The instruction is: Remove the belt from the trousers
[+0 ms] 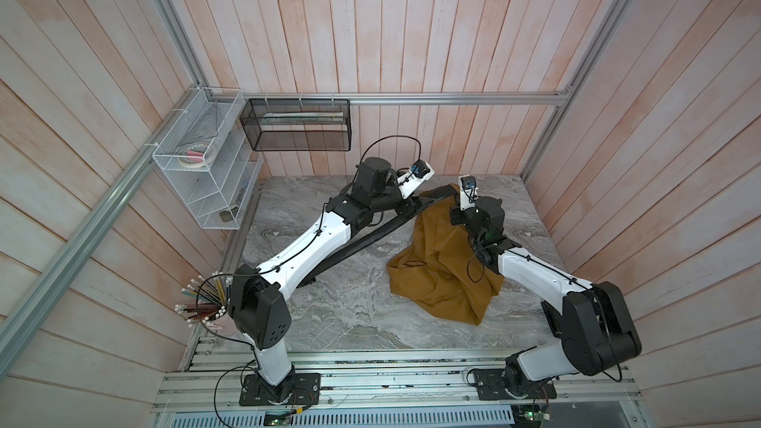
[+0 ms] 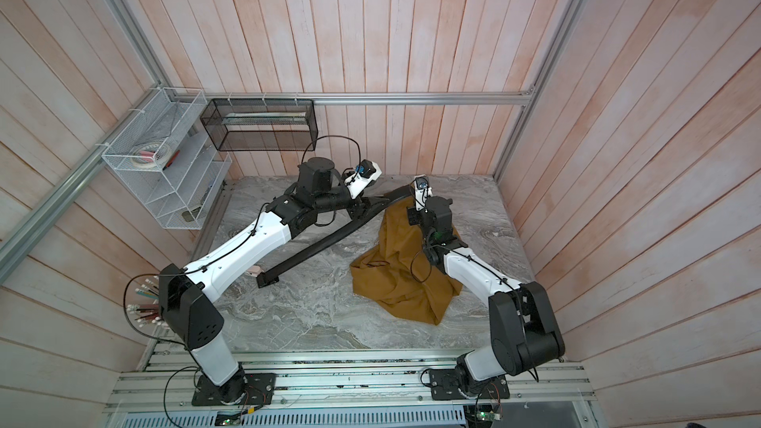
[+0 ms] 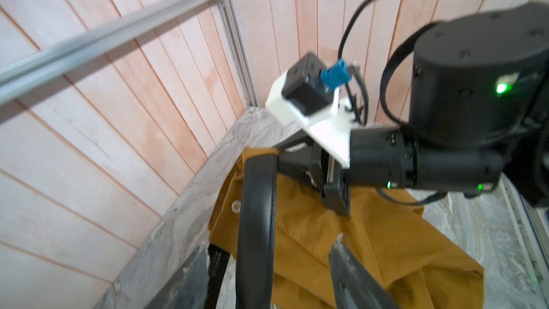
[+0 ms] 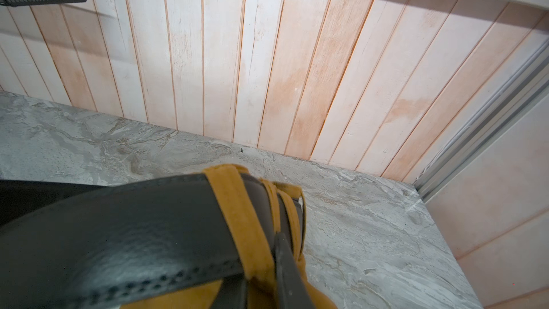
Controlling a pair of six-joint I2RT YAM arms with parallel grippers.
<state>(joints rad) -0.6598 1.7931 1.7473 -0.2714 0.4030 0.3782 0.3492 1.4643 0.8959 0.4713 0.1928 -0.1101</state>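
My left tool (image 3: 270,243) gapes wide, astride the belt (image 3: 258,203). My right tool (image 3: 285,151) pinches soft mustard trousers (image 1: 444,273) at the waistband. Grained black strap slants from the fabric loop (image 4: 234,218) toward my near left across the marbled bench (image 1: 350,310).

Whitewashed pinkish plank walls (image 1: 412,34) on three sides, framed by aluminium rails (image 1: 453,98), and a grey marble-look table (image 1: 350,314) under even light — white wire rack (image 1: 206,195) and black mesh basket (image 1: 296,137) hang in the far-left corner, pencil cup (image 1: 216,321) near-left, slotted base rails (image 1: 370,380) along the front.
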